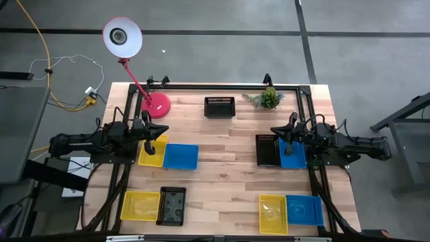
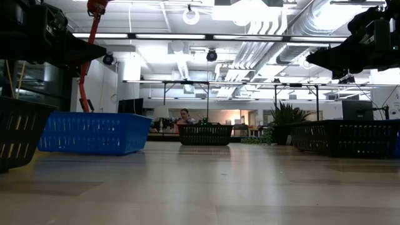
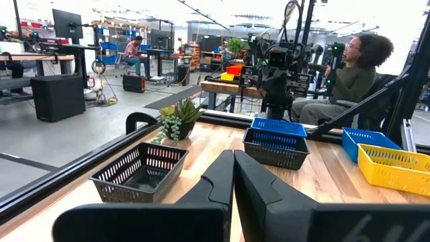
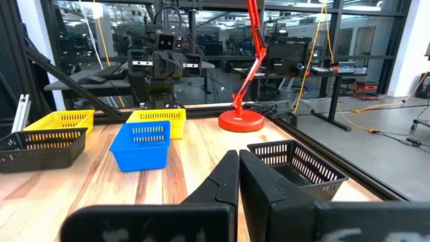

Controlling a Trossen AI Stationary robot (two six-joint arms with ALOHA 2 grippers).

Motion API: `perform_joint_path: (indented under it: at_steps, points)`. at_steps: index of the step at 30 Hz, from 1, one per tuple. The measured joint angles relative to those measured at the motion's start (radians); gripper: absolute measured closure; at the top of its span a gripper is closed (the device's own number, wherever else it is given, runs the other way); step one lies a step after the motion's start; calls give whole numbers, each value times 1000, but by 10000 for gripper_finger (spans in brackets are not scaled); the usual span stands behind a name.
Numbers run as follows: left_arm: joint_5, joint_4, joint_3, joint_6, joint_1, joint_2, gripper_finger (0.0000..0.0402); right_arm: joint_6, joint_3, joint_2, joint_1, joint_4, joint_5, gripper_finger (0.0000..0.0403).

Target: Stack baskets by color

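Note:
Several baskets sit flat on the wooden table. At the left a yellow basket and a blue one stand side by side. At the right a black basket stands beside a blue one. A lone black basket is at the far middle. Near the front edge are a yellow and black pair and a yellow and blue pair. My left gripper hovers shut above the left yellow basket. My right gripper hovers shut above the right black basket.
A red desk lamp stands on the far left of the table, and a small potted plant on the far right. A black frame rail runs along the far edge. A person sits beyond the table's right side.

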Motion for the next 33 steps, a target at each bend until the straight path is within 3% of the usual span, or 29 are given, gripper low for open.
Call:
perform_joint_path:
  at_steps: [28,33]
  points:
    - [0,0,0,1,0,0,401,0,0,0,0,0,0,402]
    - [3,-1,0,1,0,0,401,73,0,0,0,1,0,402]
